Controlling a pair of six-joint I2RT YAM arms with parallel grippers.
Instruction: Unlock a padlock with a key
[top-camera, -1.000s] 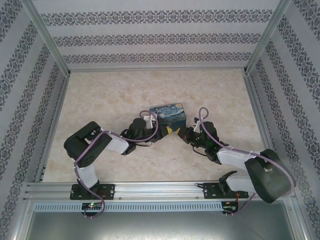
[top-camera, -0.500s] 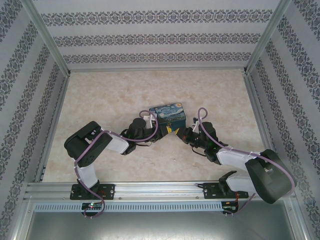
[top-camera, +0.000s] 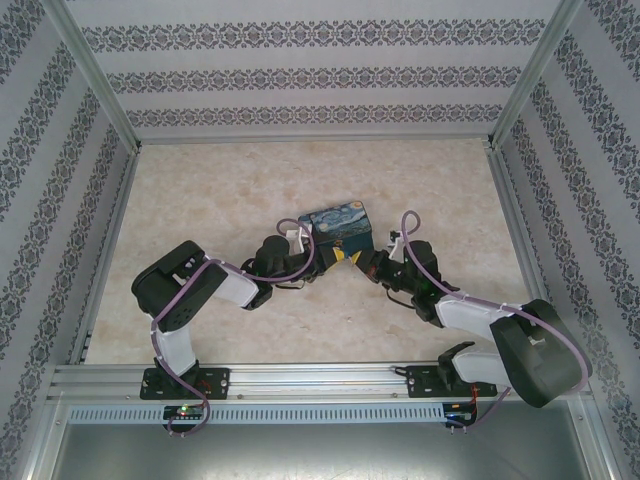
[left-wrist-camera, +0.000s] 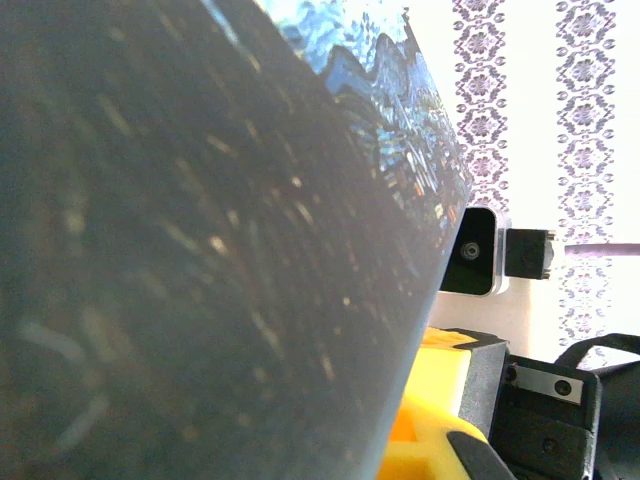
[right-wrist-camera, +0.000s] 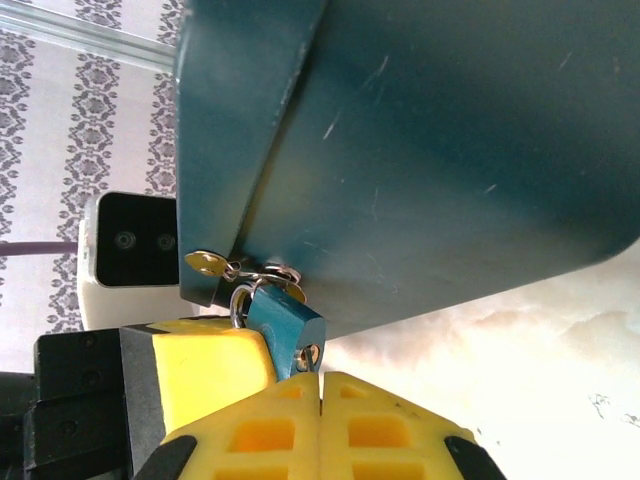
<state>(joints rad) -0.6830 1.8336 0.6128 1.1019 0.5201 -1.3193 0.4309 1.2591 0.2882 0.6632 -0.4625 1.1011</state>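
one padlock (right-wrist-camera: 285, 322), one box (top-camera: 338, 228), two hands (top-camera: 314, 256) (top-camera: 350, 259)

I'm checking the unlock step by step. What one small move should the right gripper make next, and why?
Probably a slight push of the right gripper toward the padlock, to seat whatever it pinches. It is shut, with its tips right at the lock's keyhole end. The lock hangs closed on the latch of the box. What sits between the tips is too hidden to tell.
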